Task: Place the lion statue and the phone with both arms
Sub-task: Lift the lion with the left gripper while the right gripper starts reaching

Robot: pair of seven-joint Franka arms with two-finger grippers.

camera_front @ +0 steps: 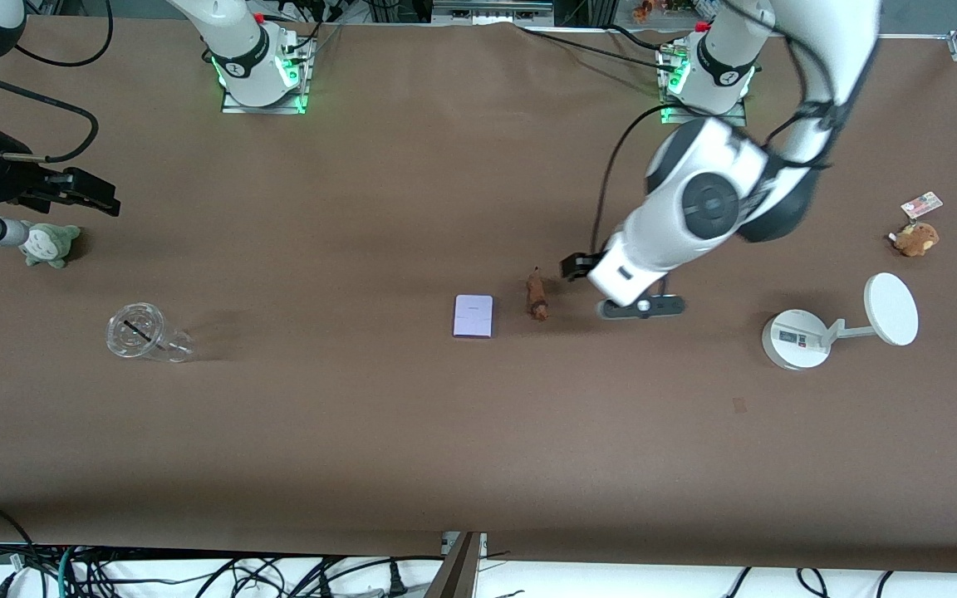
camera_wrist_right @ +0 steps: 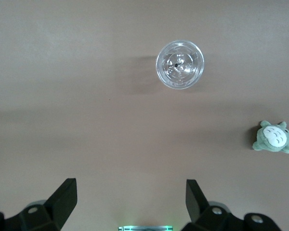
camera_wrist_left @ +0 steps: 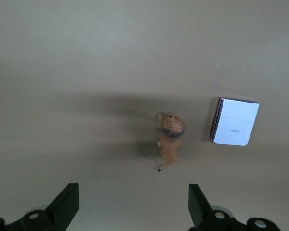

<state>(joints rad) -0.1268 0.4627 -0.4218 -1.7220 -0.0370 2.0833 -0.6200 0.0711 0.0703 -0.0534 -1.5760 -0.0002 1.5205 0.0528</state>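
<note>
The lion statue [camera_front: 537, 297] lies on the brown table near its middle, a small reddish-brown figurine. The phone [camera_front: 473, 316], a pale lavender rectangle, lies flat beside it toward the right arm's end. My left gripper [camera_front: 576, 267] hangs open and empty just beside the lion, toward the left arm's end. In the left wrist view the lion [camera_wrist_left: 170, 139] and the phone [camera_wrist_left: 235, 121] lie ahead of the open left gripper [camera_wrist_left: 132, 206]. My right gripper [camera_front: 100, 199] is open and empty at the right arm's end, over the table; it also shows in the right wrist view [camera_wrist_right: 130, 204].
A clear plastic cup [camera_front: 142, 332] and a green plush [camera_front: 51, 243] sit at the right arm's end; both show in the right wrist view, cup [camera_wrist_right: 179, 64] and plush [camera_wrist_right: 274, 137]. A white round-based stand [camera_front: 798, 338] and a brown plush [camera_front: 915, 238] sit at the left arm's end.
</note>
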